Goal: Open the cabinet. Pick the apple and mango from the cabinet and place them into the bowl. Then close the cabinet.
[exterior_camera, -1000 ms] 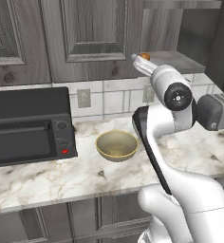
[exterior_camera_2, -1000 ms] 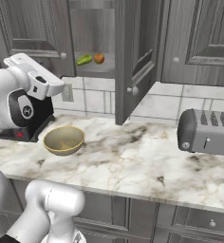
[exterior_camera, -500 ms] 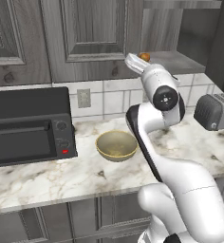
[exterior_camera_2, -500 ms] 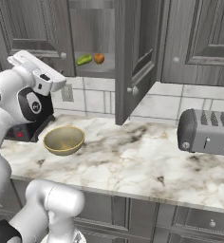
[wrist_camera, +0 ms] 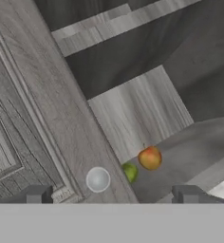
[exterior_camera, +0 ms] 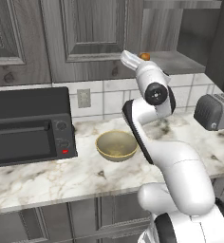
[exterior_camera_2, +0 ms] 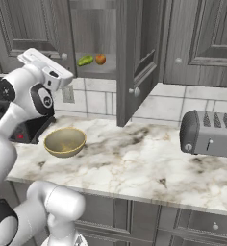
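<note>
The cabinet (exterior_camera_2: 137,57) has its right door swung open and its left door (wrist_camera: 47,118) shut. On its shelf lie the orange-red apple (exterior_camera_2: 100,58) and, to its left, the green mango (exterior_camera_2: 85,60). In the hand view the apple (wrist_camera: 150,158) and mango (wrist_camera: 129,172) sit just past the left door's pale knob (wrist_camera: 98,179). My gripper (wrist_camera: 113,194) is open and empty, raised in front of that knob, short of the shelf. The tan bowl (exterior_camera: 116,144) stands empty on the counter below; it also shows as the bowl (exterior_camera_2: 65,141). From the left, the apple (exterior_camera: 144,56) peeks past my hand.
A black microwave oven (exterior_camera: 28,126) stands at the counter's left end, close to the bowl. A grey toaster (exterior_camera_2: 209,134) stands at the right. The open door's edge (exterior_camera_2: 121,81) juts out over the marble counter (exterior_camera_2: 134,158).
The arm has swung its elbow inward and brought the hand closer to the left door's edge and the open shelf. The jaws stay open; fruit and bowl have not moved.
</note>
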Available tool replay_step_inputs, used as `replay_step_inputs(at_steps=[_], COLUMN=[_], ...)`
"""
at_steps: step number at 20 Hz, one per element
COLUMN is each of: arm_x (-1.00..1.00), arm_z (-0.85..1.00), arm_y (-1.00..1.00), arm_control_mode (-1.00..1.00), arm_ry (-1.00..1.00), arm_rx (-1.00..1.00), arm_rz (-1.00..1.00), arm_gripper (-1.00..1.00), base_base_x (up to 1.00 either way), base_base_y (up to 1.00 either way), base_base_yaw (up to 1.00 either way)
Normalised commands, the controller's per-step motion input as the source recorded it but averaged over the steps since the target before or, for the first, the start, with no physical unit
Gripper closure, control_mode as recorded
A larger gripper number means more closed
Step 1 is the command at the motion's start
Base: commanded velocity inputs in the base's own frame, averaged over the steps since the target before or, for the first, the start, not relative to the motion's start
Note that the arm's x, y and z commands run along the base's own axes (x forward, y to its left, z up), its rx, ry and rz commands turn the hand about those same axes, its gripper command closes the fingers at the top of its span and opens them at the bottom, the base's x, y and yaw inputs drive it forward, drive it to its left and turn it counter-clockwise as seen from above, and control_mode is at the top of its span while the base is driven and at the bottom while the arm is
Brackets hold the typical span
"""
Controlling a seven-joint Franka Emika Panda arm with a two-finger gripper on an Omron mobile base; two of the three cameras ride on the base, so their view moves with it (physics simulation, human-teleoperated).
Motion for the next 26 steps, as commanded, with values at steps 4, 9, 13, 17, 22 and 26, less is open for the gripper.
replay_step_inputs(at_steps=[4, 9, 13, 17, 22, 26], arm_x=[0.38, 0.38, 0.35, 0.35, 0.28, 0.20], arm_z=[0.00, 0.00, 0.00, 0.00, 0.00, 0.00], arm_y=[0.13, 0.05, 0.00, 0.00, 0.00, 0.00], arm_control_mode=[-1.00, -1.00, -1.00, -1.00, -1.00, -1.00], arm_ry=[0.00, 0.00, 0.00, 0.00, 0.00, 0.00], arm_rx=[0.00, 0.00, 0.00, 0.00, 0.00, 0.00], arm_rz=[0.00, 0.00, 0.00, 0.01, 0.00, 0.00], arm_gripper=[-1.00, -1.00, -1.00, -1.00, -1.00, -1.00], base_base_x=[0.00, 0.00, 0.00, 0.00, 0.00, 0.00], base_base_y=[0.00, 0.00, 0.00, 0.00, 0.00, 0.00], base_base_yaw=[0.00, 0.00, 0.00, 0.00, 0.00, 0.00])
